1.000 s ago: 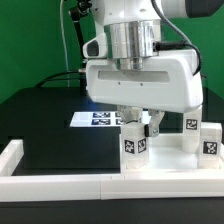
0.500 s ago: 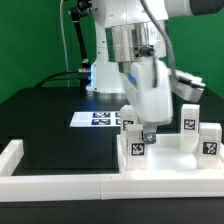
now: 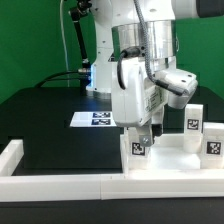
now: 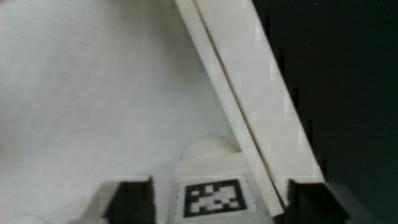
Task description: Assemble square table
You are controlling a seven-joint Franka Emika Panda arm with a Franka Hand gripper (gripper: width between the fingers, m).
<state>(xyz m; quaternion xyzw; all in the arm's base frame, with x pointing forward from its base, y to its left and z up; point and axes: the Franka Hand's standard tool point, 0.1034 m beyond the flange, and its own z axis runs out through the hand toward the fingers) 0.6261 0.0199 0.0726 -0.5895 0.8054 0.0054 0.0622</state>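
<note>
At the centre of the exterior view, the arm's jaws straddle the upper part of a white leg that stands upright on the square tabletop. The wrist is turned, so the jaws are seen edge-on. In the wrist view the two dark fingertips stand apart on either side of the leg, with a visible gap between each pad and the leg; the jaws are parted and hold nothing. The leg's side face carries a black-and-white tag.

The tabletop lies on the black worktop at about four o'clock in the exterior view, its raised rim showing as a long pale ridge in the wrist view. Three more legs stand on it: one hidden behind the gripper, one at about three o'clock and one nearer the exterior view's right edge, each bearing a tag.

Behind the arm, at about nine o'clock from the jaws, the marker board lies flat on the worktop. A low white border strip runs along the near edge, at six to eight o'clock.
</note>
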